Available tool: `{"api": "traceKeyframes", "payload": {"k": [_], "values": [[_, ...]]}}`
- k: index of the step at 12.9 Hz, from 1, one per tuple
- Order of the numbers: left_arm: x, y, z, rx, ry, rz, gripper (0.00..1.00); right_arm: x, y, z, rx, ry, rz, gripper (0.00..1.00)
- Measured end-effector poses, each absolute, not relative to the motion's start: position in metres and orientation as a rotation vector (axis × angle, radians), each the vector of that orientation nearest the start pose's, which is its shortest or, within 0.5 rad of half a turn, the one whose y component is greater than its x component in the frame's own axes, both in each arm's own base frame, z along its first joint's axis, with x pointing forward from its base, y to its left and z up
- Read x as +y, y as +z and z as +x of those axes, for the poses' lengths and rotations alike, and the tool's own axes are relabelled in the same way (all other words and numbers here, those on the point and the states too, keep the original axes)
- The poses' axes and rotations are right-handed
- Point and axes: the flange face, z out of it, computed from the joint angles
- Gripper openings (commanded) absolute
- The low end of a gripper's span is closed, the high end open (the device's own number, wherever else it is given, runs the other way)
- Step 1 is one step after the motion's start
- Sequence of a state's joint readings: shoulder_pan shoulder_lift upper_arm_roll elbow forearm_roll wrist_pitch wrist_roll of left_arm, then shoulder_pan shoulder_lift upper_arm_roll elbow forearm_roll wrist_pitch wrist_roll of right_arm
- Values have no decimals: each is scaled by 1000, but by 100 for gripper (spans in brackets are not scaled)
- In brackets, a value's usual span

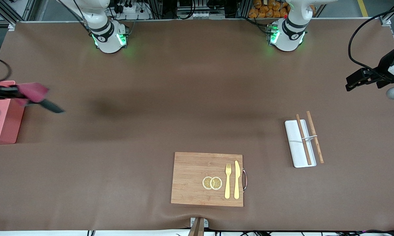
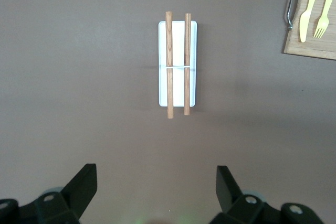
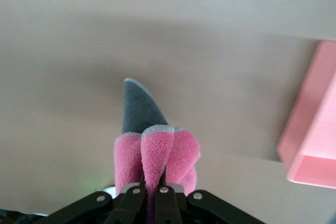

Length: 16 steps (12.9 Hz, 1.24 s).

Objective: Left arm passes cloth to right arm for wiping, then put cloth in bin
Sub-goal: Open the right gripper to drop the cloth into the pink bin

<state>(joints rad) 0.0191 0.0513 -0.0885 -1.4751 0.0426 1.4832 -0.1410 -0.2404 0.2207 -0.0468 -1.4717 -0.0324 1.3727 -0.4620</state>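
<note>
My right gripper (image 1: 18, 93) is shut on the cloth (image 1: 34, 91) and holds it in the air over the edge of the bin (image 1: 0, 126), at the right arm's end of the table. The cloth is crimson-pink, and its dark grey tip (image 1: 51, 106) hangs out over the table. In the right wrist view the pink folds (image 3: 157, 150) are pinched in my right gripper (image 3: 156, 184), with the salmon-pink bin (image 3: 315, 129) beside them. My left gripper (image 1: 349, 86) waits open and empty at the left arm's end. It also shows in the left wrist view (image 2: 156, 182).
A white tray (image 1: 293, 150) with two wooden chopsticks (image 1: 303, 139) lies toward the left arm's end and also shows in the left wrist view (image 2: 177, 61). A wooden board (image 1: 190, 178) near the front edge carries a yellow fork (image 1: 228, 180), a knife (image 1: 237, 179) and lemon slices (image 1: 212, 183).
</note>
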Motion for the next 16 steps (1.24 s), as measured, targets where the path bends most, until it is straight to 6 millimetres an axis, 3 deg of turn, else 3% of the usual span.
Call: {"api": "traceKeyframes", "payload": {"k": [3, 5, 7, 10, 11, 12, 14, 16], "values": [[-32, 632, 561, -116, 63, -3096, 100, -282, 524, 540, -262, 462, -3089, 0], [-32, 632, 561, -116, 64, -3096, 100, -348, 506, 532, -298, 440, -3186, 0], [-32, 632, 561, -116, 64, -3096, 100, -400, 474, 530, -323, 416, -3264, 0], [-32, 632, 561, -117, 64, -3096, 100, -465, 404, 526, -300, 343, -3342, 3], [-32, 632, 561, -117, 64, -3096, 100, -481, 380, 523, -287, 325, -3351, 70], [-32, 632, 561, -117, 64, -3096, 100, -495, 358, 518, -271, 319, -3352, 100], [-32, 632, 561, -117, 64, -3096, 100, -507, 340, 513, -251, 320, -3348, 100], [-32, 632, 561, -117, 64, -3096, 100, -498, 362, 525, -270, 284, -3356, 100]]}}
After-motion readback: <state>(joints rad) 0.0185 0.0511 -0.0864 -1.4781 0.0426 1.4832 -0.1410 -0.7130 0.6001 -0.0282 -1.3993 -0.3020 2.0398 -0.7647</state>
